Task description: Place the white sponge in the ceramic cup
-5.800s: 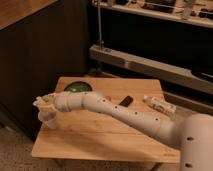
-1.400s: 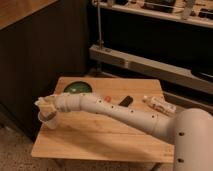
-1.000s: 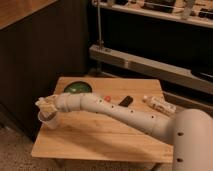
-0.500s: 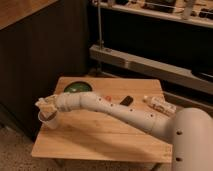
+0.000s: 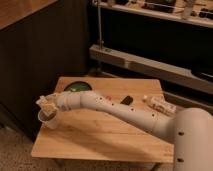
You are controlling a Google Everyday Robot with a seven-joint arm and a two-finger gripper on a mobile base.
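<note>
The ceramic cup [image 5: 49, 120] is a small white cup standing near the left edge of the wooden table [image 5: 100, 137]. My gripper [image 5: 46, 104] hangs just above the cup's rim, at the end of the long white arm that reaches in from the right. It is partly open at the white sponge [image 5: 48, 107], a small cream block over the cup's mouth. The inside of the cup is hidden.
A dark green bowl [image 5: 75, 87] sits at the table's back left, just behind the arm. A small dark object [image 5: 127, 100] and a white tube with red marks [image 5: 159, 104] lie at the back right. Dark cabinets and a metal shelf stand behind.
The gripper with the sponge has stayed over the cup, shifting only very slightly. The cup and the other things have not moved.
</note>
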